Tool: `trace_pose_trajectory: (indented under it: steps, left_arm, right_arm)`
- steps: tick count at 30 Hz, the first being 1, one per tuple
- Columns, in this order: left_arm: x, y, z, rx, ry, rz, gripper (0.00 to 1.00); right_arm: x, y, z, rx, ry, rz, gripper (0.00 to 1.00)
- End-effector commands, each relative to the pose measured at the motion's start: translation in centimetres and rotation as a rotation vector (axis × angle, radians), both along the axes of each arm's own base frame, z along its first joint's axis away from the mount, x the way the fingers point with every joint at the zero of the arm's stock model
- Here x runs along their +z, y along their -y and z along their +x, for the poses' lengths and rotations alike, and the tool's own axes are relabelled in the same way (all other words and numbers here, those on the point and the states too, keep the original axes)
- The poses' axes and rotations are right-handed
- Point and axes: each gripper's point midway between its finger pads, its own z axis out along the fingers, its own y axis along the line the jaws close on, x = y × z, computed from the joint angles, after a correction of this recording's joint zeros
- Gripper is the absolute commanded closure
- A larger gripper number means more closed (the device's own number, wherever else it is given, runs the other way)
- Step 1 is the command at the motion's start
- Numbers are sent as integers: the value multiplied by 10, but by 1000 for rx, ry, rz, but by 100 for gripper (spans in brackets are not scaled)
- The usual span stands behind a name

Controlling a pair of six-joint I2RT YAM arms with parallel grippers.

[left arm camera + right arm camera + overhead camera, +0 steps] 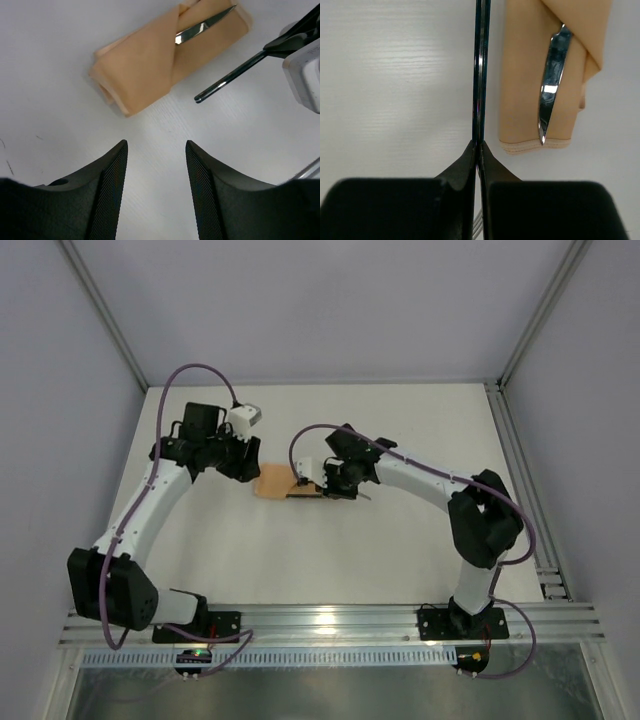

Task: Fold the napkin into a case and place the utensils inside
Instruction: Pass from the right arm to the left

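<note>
The folded peach case point(145, 60) is noted mid-table point(300, 550) with the knife point(551, 85) tucked under its flap, blade tip exposed, the fork point(481, 75) is gripped edge-on just beside it by the clenched right gripper point(479, 150), and the left gripper point(156, 145) is held released nearby.

The case point(140, 62) lies on the table point(50, 110) at upper centre of the left wrist view, the knife point(202, 26) tucked in it, the fork point(230, 77) just to its right.
</note>
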Motion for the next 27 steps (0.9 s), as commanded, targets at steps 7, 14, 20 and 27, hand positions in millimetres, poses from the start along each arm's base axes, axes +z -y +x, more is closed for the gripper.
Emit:
trace_pose_trajectory:
  steps: [7, 14, 20, 27]
  left_arm:
    - [-63, -19, 58, 119, -3, 112, 51]
    - [-55, 30, 33, -135, -26, -112, 54]
    - [-49, 41, -1, -341, 111, -137, 46]
    - [-24, 60, -23, -483, 274, -131, 32]
  right_arm:
    - [-6, 11, 17, 31, -166, -118, 96]
    - [-2, 14, 25, -13, -193, -62, 96]
    - [37, -5, 15, -36, -211, 137, 96]
    - [79, -23, -12, -6, -174, 271, 96]
